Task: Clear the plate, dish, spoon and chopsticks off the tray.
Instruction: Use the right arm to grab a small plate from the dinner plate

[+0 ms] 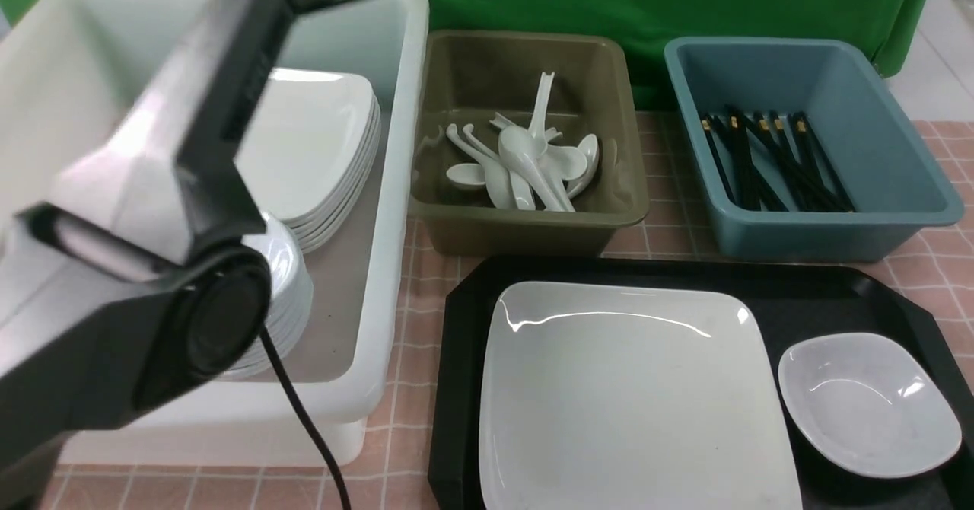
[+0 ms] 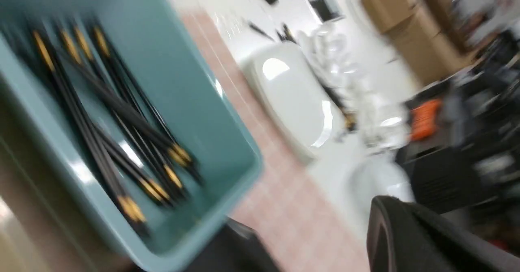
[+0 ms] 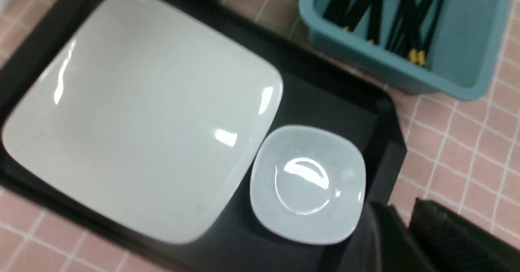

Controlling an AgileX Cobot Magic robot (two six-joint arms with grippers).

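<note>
Black tray [image 1: 464, 327] at the lower right of the front view, on a pink-checked worktop [image 1: 403, 449]. On the tray lie the large square plate [image 1: 631, 396] and, just beside it toward the frame's right edge, the small dish [image 1: 867, 407].

Behind the tray, containers sort the tableware by kind. An olive bin [image 1: 472, 68] at centre holds white spoons [image 1: 525, 164], and a blue bin [image 1: 860, 91] at upper right holds black chopsticks [image 1: 768, 164]. None of either shows on the tray. A white tub [image 1: 399, 152] at left holds stacked plates [image 1: 319, 137], so the plate and dish probably belong there.

The left arm [image 1: 175, 175] looms across the tub. The left pincer [image 2: 406, 231], a blurred dark edge in its own camera, is together, with nothing seen in it. The right pincer [image 3: 438, 239] hangs beside the dish; I cannot tell whether it is apart or together.
</note>
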